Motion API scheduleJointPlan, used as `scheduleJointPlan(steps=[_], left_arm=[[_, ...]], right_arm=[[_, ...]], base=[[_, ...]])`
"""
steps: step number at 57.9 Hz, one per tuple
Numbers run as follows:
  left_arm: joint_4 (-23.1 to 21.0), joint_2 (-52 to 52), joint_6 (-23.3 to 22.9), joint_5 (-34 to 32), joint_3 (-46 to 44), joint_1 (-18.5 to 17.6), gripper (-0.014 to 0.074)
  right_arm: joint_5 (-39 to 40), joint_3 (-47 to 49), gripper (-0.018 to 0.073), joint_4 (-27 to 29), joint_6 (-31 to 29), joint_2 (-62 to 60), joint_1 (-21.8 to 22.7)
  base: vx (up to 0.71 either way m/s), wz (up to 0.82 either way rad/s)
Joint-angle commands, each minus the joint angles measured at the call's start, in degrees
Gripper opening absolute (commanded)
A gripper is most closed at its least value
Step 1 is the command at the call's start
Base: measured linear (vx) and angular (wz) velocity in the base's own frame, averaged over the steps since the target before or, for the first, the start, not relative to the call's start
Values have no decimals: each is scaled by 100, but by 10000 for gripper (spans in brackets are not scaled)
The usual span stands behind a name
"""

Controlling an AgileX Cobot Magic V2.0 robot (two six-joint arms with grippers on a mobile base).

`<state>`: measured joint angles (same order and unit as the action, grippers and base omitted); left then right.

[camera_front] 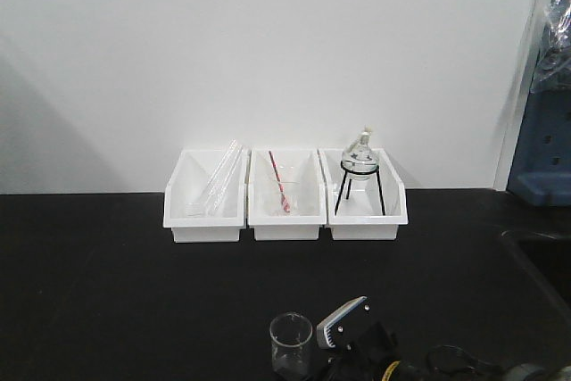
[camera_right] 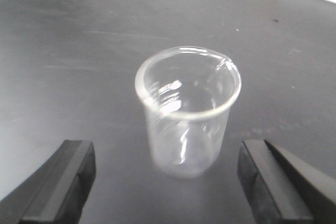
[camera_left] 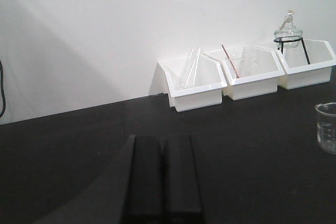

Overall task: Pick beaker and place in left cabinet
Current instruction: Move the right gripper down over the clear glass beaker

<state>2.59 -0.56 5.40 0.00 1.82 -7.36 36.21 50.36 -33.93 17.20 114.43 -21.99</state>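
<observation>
Beaker [camera_right: 186, 108] stands upright on the black bench [camera_front: 107, 292], near its front edge. It sits just ahead of the wide-open jaws of the right gripper [camera_right: 165, 156] and touches neither finger. Left gripper [camera_left: 163, 142] hovers well apart, jaws closed on nothing. Three white bins [camera_front: 285, 231] line the back edge.

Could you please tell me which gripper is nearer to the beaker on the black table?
Right. The right gripper is open, the beaker just ahead of its fingers, untouched; the left gripper is shut, the beaker well off to its right.
</observation>
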Motion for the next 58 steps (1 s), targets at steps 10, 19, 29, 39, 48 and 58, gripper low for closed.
scheduleJointPlan(steps=[10,19,29,39,48,58], left_arm=[[-18,-106,-15,-428,90,-3,1],[-18,-106,-15,-428,90,-3,1],[-18,-106,-15,-428,90,-3,1],[-18,-106,-15,-428,90,-3,1],[-18,-106,-15,-428,90,-3,1],[-18,-106,-15,-428,90,-3,1]], right_arm=[[659,692,610,87,-41,280,7],[698,1062,608,87,-36,584,7],[701,1393,603,87,23,850,7],[736,1501,587,87,23,963,7],[746,1501,559,92,23,963,7],[709,1501,449,92,236,949,-41]], base=[[0,0],[0,0],[0,0],[0,0],[0,0],[0,0]])
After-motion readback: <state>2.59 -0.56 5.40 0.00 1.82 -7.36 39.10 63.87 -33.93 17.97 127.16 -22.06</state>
